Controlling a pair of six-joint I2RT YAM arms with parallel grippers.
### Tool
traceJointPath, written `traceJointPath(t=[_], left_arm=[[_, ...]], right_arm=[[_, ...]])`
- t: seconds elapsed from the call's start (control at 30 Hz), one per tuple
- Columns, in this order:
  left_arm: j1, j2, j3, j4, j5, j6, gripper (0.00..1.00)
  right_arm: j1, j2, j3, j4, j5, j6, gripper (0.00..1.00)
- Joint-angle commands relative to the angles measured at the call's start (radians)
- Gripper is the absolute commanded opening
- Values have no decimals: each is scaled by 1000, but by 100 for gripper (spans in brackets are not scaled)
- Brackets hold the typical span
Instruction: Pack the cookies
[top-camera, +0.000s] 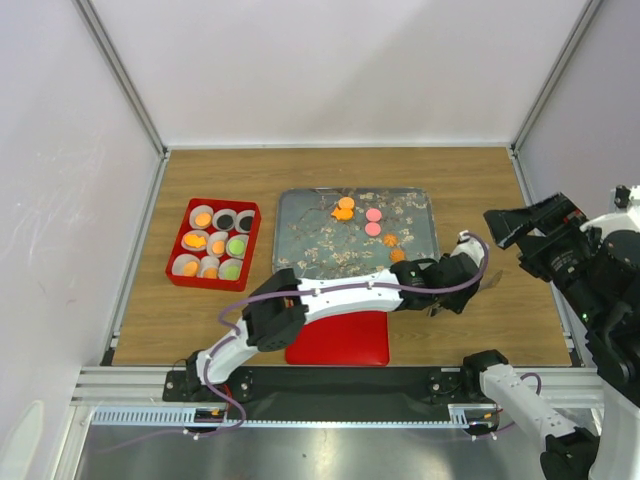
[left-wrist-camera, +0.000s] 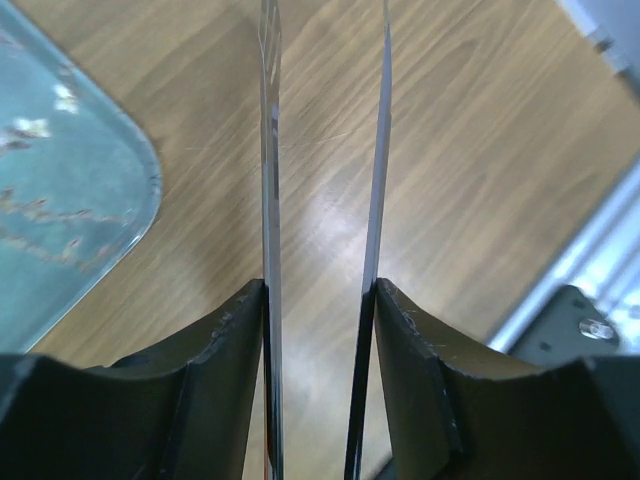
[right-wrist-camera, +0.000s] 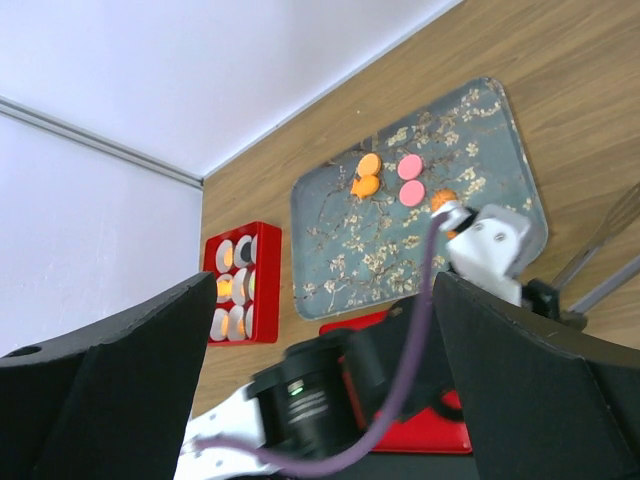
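Several cookies lie on the flowered tray (top-camera: 300, 240): orange ones (top-camera: 343, 209), two pink ones (top-camera: 373, 221) and two more orange ones (top-camera: 394, 246). They also show in the right wrist view (right-wrist-camera: 366, 176). More cookies sit in white paper cups in the red box (top-camera: 213, 243). My left gripper (top-camera: 492, 281) reaches past the tray's right edge. Its two thin metal blades (left-wrist-camera: 270, 150) stand apart over bare wood with nothing between them. My right gripper (top-camera: 520, 225) is raised at the far right, open and empty (right-wrist-camera: 325, 300).
A flat red lid (top-camera: 338, 340) lies at the near edge under the left arm. The tray's corner (left-wrist-camera: 60, 200) is left of the blades. White walls and metal rails enclose the wooden table. The left arm's purple cable (right-wrist-camera: 425, 300) loops over the arm.
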Motion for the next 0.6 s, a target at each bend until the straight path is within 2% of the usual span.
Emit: traceJointPath(t=[0.0,0.3,0.43,0.57], left_arm=[[-6,61,76,80,-5,62,52],[-6,198,182,27,-51,87,60],[-6,213,191,20,-44,88,63],[-6,213,191,21,-39,93,71]], right_arm=[[-4,-38,-11,-21,22,14,97],[-4,-78,-43,-54,33,23,97],[-4,-85,-37,-74,40,19,97],[-4,-88,-36,-77,42,15,97]])
